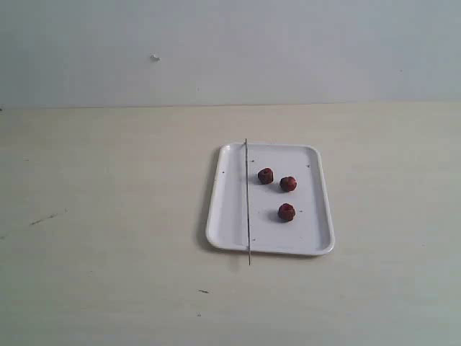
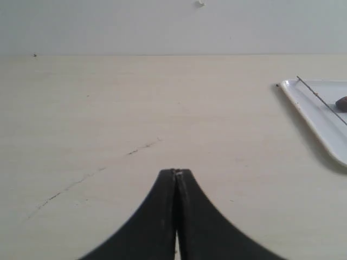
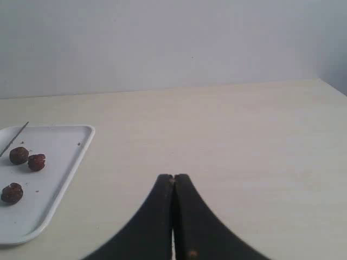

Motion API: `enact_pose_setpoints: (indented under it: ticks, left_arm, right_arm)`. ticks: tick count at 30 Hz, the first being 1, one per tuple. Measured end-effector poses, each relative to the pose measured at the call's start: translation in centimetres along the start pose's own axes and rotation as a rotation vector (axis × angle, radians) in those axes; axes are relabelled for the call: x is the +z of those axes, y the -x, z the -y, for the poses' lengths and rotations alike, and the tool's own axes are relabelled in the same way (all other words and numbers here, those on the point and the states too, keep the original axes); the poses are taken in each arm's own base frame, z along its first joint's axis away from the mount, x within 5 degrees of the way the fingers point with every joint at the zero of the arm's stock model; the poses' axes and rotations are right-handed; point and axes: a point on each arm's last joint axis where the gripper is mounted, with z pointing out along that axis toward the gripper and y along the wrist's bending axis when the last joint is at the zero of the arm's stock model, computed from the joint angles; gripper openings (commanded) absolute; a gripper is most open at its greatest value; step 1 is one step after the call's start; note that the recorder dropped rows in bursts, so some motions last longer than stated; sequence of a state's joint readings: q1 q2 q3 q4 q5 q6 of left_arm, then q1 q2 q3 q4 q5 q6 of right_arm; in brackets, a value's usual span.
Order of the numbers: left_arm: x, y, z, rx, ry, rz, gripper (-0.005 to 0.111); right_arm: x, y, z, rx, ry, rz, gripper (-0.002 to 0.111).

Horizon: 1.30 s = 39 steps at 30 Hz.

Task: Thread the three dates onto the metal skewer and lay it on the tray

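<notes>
The white tray (image 1: pixel 230 231) lies on the table right of centre in the exterior view. Three dates rest loose on it: one (image 1: pixel 266 175), one (image 1: pixel 288 184) beside it, one (image 1: pixel 287 212) nearer the front. The thin metal skewer (image 1: pixel 247 202) lies lengthwise along the tray's left part, both ends past the rim. Neither arm shows in the exterior view. My left gripper (image 2: pixel 176 172) is shut and empty above bare table, the tray's corner (image 2: pixel 312 108) and skewer (image 2: pixel 320 100) off to one side. My right gripper (image 3: pixel 173 176) is shut and empty, with tray (image 3: pixel 70 157) and dates (image 3: pixel 19 155) apart from it.
The pale wooden table (image 1: pixel 108 216) runs back to a light grey wall (image 1: pixel 230 50). A faint dark scratch (image 1: pixel 47 218) marks the table on the left, also visible as a scratch (image 2: pixel 143 147) ahead of my left gripper.
</notes>
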<state>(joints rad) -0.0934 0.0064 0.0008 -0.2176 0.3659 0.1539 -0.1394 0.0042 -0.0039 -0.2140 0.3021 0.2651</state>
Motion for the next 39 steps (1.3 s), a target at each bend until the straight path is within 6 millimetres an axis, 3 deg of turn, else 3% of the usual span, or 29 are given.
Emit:
enact_pose_setpoints:
  ticks: [17,20,23,32,36,39]
  left_arm:
    - [0.0,0.0,0.0,0.0,0.0,0.0,0.0]
    - [0.0,0.0,0.0,0.0,0.0,0.0,0.0]
    - [0.0,0.0,0.0,0.0,0.0,0.0,0.0]
    - [0.0,0.0,0.0,0.0,0.0,0.0,0.0]
    - [0.0,0.0,0.0,0.0,0.0,0.0,0.0]
    - [0.0,0.0,0.0,0.0,0.0,0.0,0.0]
  right_arm:
    - [0.0,0.2,0.0,-0.018,0.003,0.02,0.0]
    - [-0.1,1.1,-0.2,-0.066,0.022,0.123,0.0]
    - [-0.6,3.0,-0.8,-0.082,0.08,0.342,0.0]
    - [-4.2,7.4,-2.1,-0.019,0.268,0.969,0.0]
    - [-4.8,8.1,-1.7,0.141,0.308,1.02,0.0]
    - [-4.5,9.9,-1.0,0.253,0.251,0.975,0.0]
